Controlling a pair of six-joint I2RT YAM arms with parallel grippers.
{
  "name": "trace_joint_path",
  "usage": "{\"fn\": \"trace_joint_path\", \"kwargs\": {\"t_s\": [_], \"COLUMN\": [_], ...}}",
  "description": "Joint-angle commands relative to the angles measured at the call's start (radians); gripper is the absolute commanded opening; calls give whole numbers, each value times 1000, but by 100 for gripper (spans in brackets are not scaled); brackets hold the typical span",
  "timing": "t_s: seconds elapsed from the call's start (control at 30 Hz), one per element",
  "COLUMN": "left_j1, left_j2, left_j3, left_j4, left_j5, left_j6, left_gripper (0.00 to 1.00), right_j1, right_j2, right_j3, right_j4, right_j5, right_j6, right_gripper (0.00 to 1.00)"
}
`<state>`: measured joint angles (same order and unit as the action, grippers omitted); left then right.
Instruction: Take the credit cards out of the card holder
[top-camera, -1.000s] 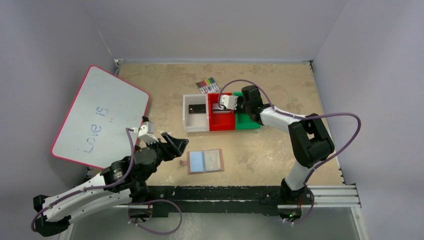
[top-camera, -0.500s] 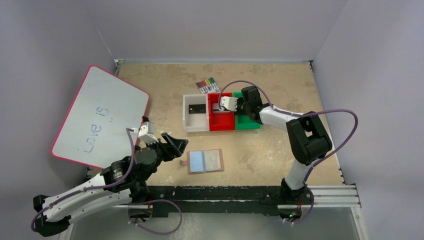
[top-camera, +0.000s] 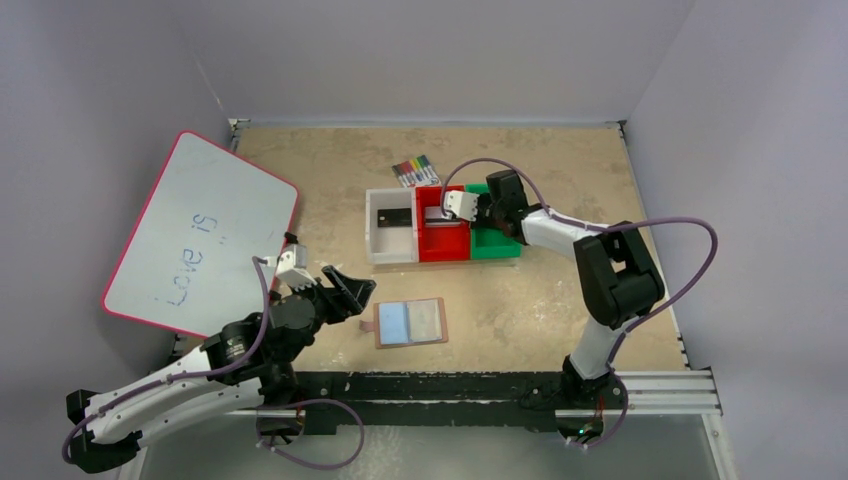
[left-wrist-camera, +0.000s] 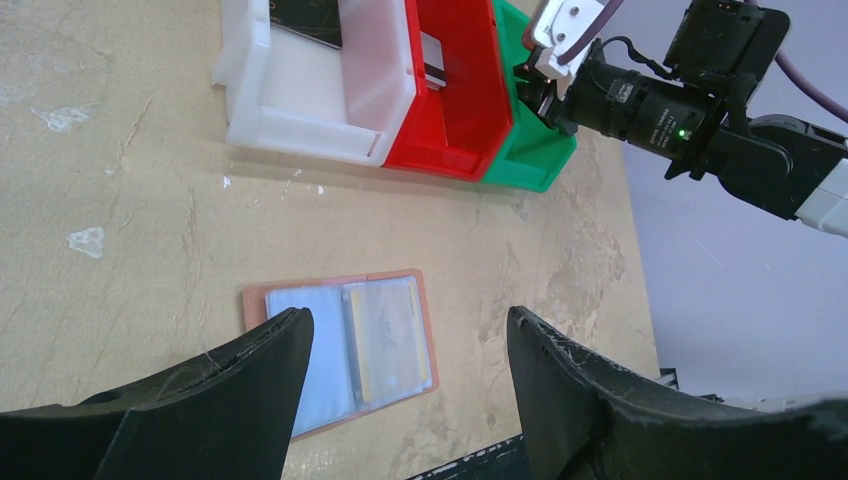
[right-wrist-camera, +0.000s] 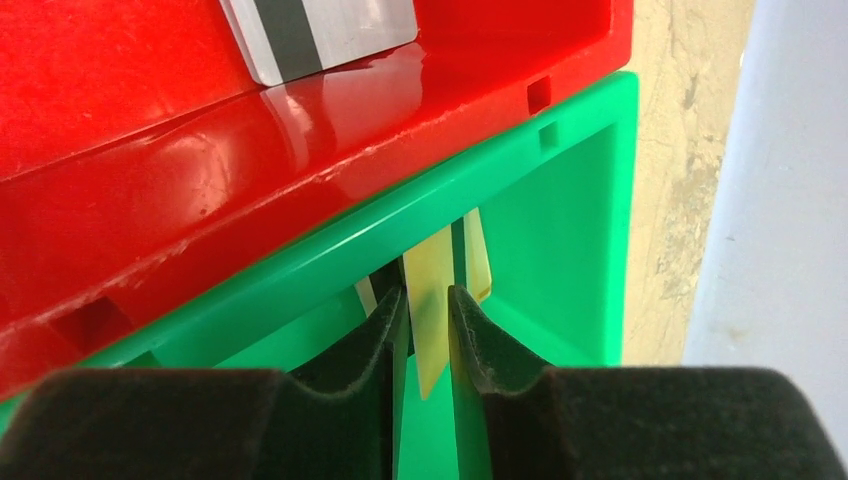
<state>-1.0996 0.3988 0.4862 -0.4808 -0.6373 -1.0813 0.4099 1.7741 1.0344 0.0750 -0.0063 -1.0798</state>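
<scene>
Reading gold card (right-wrist-camera: 430, 262) as light, stiff, slick, so edge pinch best; right gripper (right-wrist-camera: 428, 300) near-closed around it, hold unclear; left gripper (left-wrist-camera: 407, 325) wide open, empty.

In a row stand the left bin (top-camera: 392, 248) with a card (top-camera: 395, 217), the middle bin (right-wrist-camera: 200, 200) with a second card (right-wrist-camera: 320, 30), and the right bin (right-wrist-camera: 580, 200), where my right hand (right-wrist-camera: 428, 300) reaches in, a third card (right-wrist-camera: 430, 280) between its fingers (right-wrist-camera: 370, 350). The markers (top-camera: 416, 170) lie just behind the row. The card holder (top-camera: 411, 322) lies before it, my left hand (top-camera: 357, 297) just left of it.
</scene>
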Motion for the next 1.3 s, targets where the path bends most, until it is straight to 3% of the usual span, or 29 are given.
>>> {"fn": "trace_joint_path", "kwargs": {"t_s": [0.0, 0.67, 0.87, 0.93, 1.0, 1.03, 1.13, 1.27], "left_j1": [5, 4, 4, 5, 5, 5, 4, 4], "left_j2": [-6, 9, 34, 47, 60, 67, 87, 118], "left_j3": [43, 41, 42, 42, 43, 42, 41, 52], "left_j4": [13, 21, 44, 52, 54, 54, 36, 8], "left_j5": [-18, -6, 5, 7, 5, 3, -18, -44], "left_j6": [-8, -17, -16, -15, -16, -17, -20, -27], "left_gripper": [70, 70, 70, 70, 70, 70, 70, 70], "right_j1": [-14, -29, -28, -29, -29, -29, -30, -30], "right_j2": [-19, -55, -169, -235, -309, -369, -505, -638], "right_j3": [38, 48, 40, 31, 17, -2, -88, -166], "right_j4": [-40, -50, 18, 63, 111, 144, 267, 204], "right_j5": [-48, -37, -35, -37, -45, -39, 89, -15], "right_j6": [-3, 36, 139, 232, 367, 473, 879, 1192], "right_gripper": [24, 32, 36, 45, 61, 75, 99, 100]}}
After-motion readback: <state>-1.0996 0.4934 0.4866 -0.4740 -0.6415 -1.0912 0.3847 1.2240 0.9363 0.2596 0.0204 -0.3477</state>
